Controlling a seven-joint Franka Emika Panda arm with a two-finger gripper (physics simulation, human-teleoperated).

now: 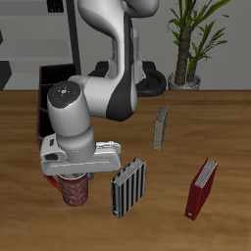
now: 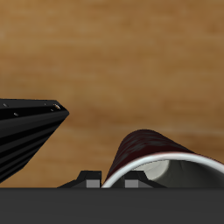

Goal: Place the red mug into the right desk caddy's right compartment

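Note:
The red mug (image 1: 74,190), speckled with a light grey inside, stands near the table's front edge, right under my gripper (image 1: 75,176). In the wrist view the mug's rim and side (image 2: 149,149) fill the near field. The two fingertips (image 2: 88,176) sit close together on either side of the rim wall, so the gripper (image 2: 109,180) is shut on the mug's rim. The right desk caddy (image 1: 43,106) is a dark box farther back behind my arm, mostly hidden by it. Its compartments show in part.
A black ribbed book (image 1: 129,188) stands close beside the mug and also shows in the wrist view (image 2: 26,131). A grey book (image 1: 160,127) stands mid-table and a red book (image 1: 201,188) nearer the front. A potted plant (image 1: 186,59) is behind the table.

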